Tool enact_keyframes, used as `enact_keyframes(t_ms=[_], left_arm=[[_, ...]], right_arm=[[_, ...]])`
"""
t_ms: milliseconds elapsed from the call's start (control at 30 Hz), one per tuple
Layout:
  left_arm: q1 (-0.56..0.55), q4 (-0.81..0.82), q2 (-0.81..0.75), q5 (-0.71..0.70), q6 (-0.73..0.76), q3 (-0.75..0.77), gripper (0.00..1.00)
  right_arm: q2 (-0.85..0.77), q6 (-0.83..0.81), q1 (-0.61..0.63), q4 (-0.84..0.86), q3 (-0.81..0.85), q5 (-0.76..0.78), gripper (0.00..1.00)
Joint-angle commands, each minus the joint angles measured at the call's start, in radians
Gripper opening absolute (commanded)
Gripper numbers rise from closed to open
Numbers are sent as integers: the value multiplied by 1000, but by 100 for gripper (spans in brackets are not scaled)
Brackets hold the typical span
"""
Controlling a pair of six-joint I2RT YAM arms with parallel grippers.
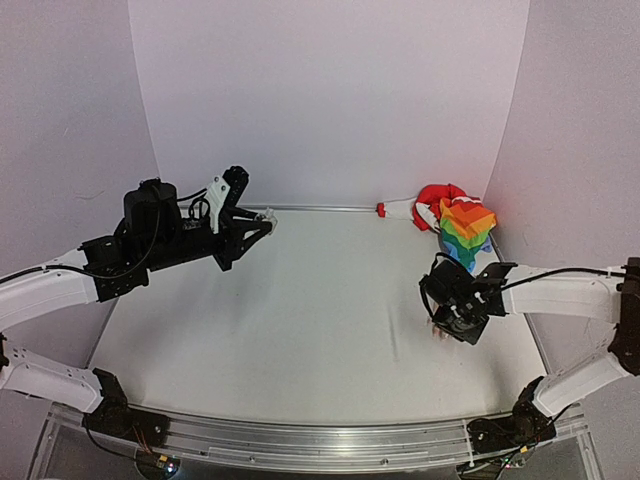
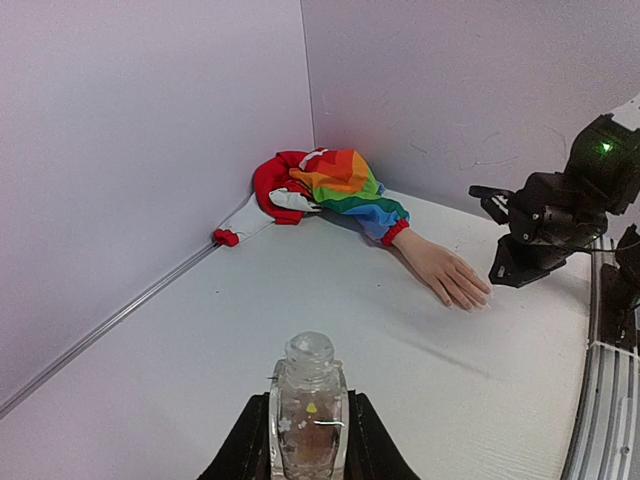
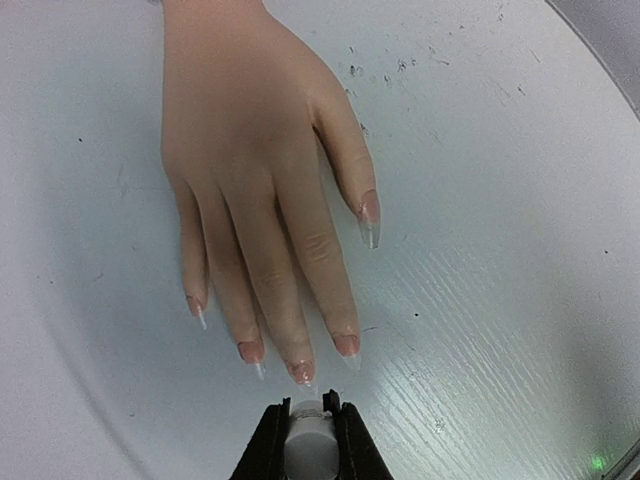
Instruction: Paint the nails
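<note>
The pale fake hand (image 3: 250, 150) lies palm down on the white table, its rainbow sleeve (image 1: 467, 225) running to the back right corner. Its nails (image 3: 302, 372) are long, clear-tipped and pinkish. My right gripper (image 3: 308, 405) hovers just off the middle fingertip, shut on a grey-white cylindrical cap (image 3: 308, 445); any brush under it is hidden. In the top view the right gripper (image 1: 455, 315) covers most of the hand. My left gripper (image 2: 309, 400) is shut on a small clear bottle (image 2: 309, 415), held upright with its neck uncapped, at the back left (image 1: 262, 218).
Red cloth (image 1: 440, 197) with a white strip and a small red end (image 1: 382, 209) lies bunched along the back wall. Pale walls close in the left, back and right sides. A metal rail (image 1: 320, 440) runs along the near edge.
</note>
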Motion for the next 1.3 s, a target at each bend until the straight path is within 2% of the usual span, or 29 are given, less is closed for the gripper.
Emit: enact_keyframes(t_ms=[0,133,267,367,500,600,700,833,1000,1267], left_arm=[[6,25,-24,9,12,11,0],[5,26,-10,26,21,6,0],[4,40,14,136,38,-7,0],[4,91,9,242,52,-45,0],[4,235,-23,312,31,-133,0],[2,317,-28,363,9,-179,0],[1,385,-20,416,-8,-210,0],[-13,418,0,462,4,-228,0],[-44,390,20,434,34,-223,0],[-48,326,36,430,45,-189,0]], right_arm=[[-70,2,1,-56,-8,22,0],[-123,-79,1,-51,3,16,0],[-221,-308,0,41,34,-33,0],[-333,-532,1,206,36,-192,0],[-405,-733,1,352,87,-451,0],[-373,-810,14,375,190,-624,0],[-305,-869,77,397,299,-702,0],[-181,-918,172,400,451,-723,0],[-5,-932,247,399,619,-763,0],[83,-959,305,397,721,-772,0]])
